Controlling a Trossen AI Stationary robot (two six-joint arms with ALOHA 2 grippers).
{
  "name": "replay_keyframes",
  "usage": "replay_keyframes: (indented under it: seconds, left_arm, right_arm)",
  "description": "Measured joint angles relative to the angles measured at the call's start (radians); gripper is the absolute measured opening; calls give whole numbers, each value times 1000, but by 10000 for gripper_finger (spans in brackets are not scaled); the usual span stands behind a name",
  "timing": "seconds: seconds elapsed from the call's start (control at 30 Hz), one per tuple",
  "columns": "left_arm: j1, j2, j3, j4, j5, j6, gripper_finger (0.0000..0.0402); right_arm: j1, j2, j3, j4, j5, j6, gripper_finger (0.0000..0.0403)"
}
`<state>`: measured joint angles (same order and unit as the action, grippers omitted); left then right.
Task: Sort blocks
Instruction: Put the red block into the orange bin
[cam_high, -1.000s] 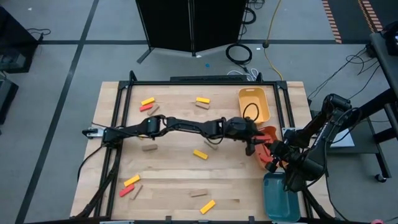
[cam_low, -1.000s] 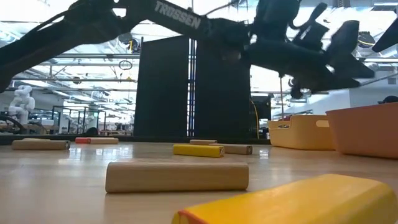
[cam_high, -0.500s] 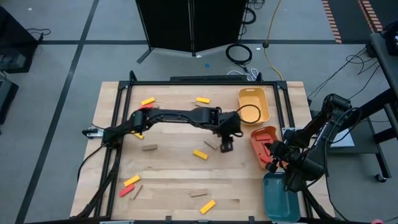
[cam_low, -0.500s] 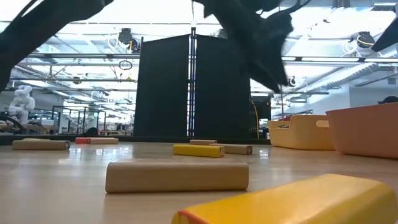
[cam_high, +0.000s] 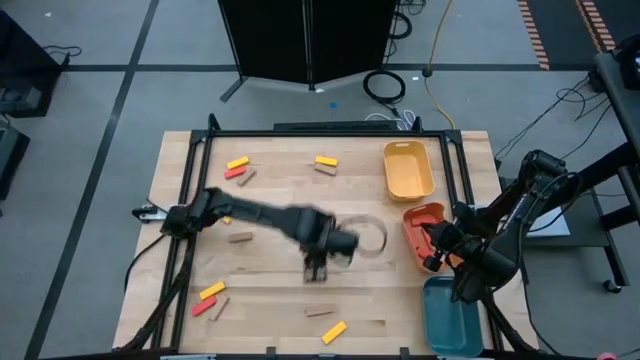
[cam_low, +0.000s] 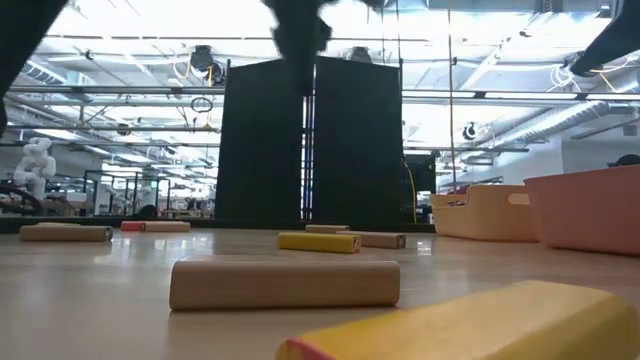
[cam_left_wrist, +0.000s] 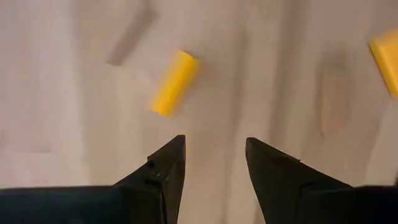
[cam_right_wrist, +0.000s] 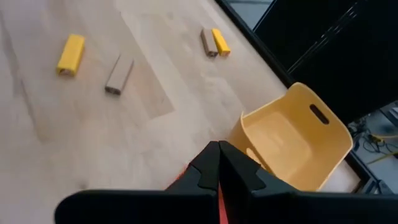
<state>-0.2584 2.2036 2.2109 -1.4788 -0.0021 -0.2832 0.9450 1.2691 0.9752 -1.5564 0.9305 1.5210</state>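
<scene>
- While the left gripper (cam_left_wrist: 211, 149) hangs over mid-bench (cam_high: 270, 290), its jaws stand spread and empty; a yellow block (cam_left_wrist: 175, 82) lies ahead at eleven o'clock, untouched.
- The right gripper (cam_right_wrist: 219, 163), jaws pressed together, waits beside the orange tray (cam_high: 418, 228).

Left arm (cam_high: 270, 217) motion-blurred over mid-table, yellow block (cam_left_wrist: 175, 82) smeared, teal tray (cam_high: 452, 322) cut by frame edge.

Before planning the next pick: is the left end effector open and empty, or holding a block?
Open and empty: the left end effector shows bare table between its fingers.
</scene>
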Motion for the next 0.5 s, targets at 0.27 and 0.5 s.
replay_keyframes:
  seconds: [0.27,0.5]
  left_arm:
    - [-248,1,-75,-3,72,-113,164]
    - [-436,3,-83,-38,51,-321,163]
  right_arm:
    - [-49,-2,0,22,12,-23,0]
    - [-82,-2,0,64,10,-25,0]
